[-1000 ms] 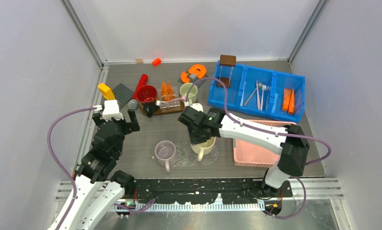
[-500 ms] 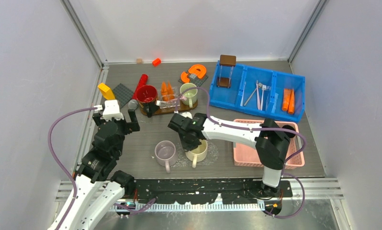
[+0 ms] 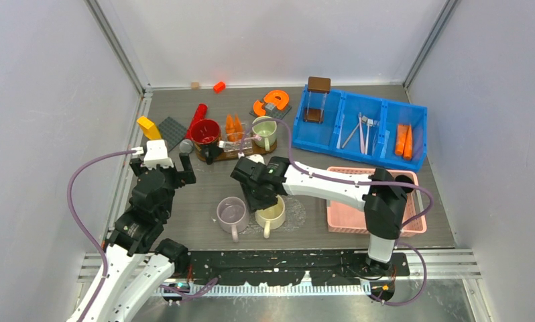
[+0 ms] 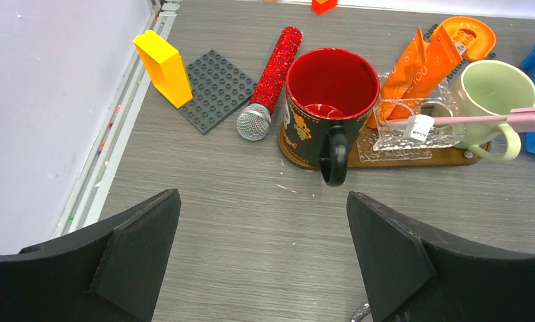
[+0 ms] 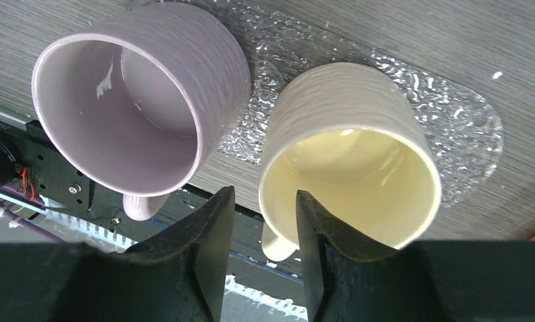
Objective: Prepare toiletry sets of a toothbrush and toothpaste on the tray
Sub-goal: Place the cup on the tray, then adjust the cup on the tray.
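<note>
My right gripper (image 5: 265, 194) hangs over the cream mug (image 5: 359, 168), one finger inside it and one outside its left wall, with a gap showing; the jaws are open. The mug stands on a clear textured tray (image 5: 466, 127) beside a purple mug (image 5: 131, 100). Two orange toothpaste tubes (image 4: 419, 64) and a pink toothbrush (image 4: 479, 119) rest at a clear dish on a brown board. More toothbrushes (image 3: 362, 131) and toothpaste tubes (image 3: 404, 139) lie in the blue bin (image 3: 332, 144). My left gripper (image 4: 261, 201) is open and empty above bare table.
A red mug (image 4: 332, 87) and a green mug (image 4: 493, 87) stand on the brown board. A red glitter microphone (image 4: 275, 64), a yellow block (image 4: 164, 67) and a dark baseplate (image 4: 218, 87) lie at the back left. A pink basket (image 3: 348, 218) sits at the right.
My right gripper has moved left, and the cream mug has moved left with it, closer to the purple mug. The left arm has not moved.
</note>
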Motion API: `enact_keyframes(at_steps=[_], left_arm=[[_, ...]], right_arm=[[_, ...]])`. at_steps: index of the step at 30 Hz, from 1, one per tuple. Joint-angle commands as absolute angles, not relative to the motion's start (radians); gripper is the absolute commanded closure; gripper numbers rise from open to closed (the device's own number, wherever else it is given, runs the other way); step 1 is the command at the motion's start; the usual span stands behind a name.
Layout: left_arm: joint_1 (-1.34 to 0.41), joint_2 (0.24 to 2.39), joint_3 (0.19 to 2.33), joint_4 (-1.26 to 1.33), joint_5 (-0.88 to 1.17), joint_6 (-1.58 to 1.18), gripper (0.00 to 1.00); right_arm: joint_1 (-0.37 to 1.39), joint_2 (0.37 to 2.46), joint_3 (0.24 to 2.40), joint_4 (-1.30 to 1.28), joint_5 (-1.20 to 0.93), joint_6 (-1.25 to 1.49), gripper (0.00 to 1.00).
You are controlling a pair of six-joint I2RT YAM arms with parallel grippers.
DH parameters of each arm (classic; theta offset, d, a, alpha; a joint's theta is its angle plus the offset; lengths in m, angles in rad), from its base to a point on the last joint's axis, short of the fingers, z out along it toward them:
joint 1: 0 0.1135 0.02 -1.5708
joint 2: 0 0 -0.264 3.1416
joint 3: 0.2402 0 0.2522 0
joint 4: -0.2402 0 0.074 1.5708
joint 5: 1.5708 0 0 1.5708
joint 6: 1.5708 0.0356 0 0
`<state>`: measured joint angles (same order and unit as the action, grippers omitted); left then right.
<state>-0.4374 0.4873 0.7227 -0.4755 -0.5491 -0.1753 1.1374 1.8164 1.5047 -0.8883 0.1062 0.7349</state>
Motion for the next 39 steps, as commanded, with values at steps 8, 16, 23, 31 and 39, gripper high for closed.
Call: enact_keyframes(at_steps=[8, 16, 23, 31, 39], left_arm=[[-0.437, 0.488, 0.723, -0.431, -0.558, -0.172, 0.02], [-0.437, 0.488, 0.723, -0.433, -0.559, -0.172, 0.02], [-0.437, 0.489, 0.721, -0.433, -0.558, -0.170, 0.02], [-0.437, 0.488, 0.721, -0.430, -0.559, -0.170, 0.02], [-0.437, 0.489, 0.721, -0.430, -0.554, -0.170, 0.02]], right_arm=[[1.133, 1.634, 1.449, -0.996, 0.329, 0.770, 0.49], [1.107, 1.633, 1.367, -0.974, 0.390, 0.778, 0.47], [1.095, 1.691, 1.335, -0.923, 0.381, 0.754, 0.52], [1.096, 1.703, 1.312, -0.901, 0.371, 0.720, 0.78], [1.127, 1.685, 1.344, -0.938, 0.403, 0.652, 0.96]])
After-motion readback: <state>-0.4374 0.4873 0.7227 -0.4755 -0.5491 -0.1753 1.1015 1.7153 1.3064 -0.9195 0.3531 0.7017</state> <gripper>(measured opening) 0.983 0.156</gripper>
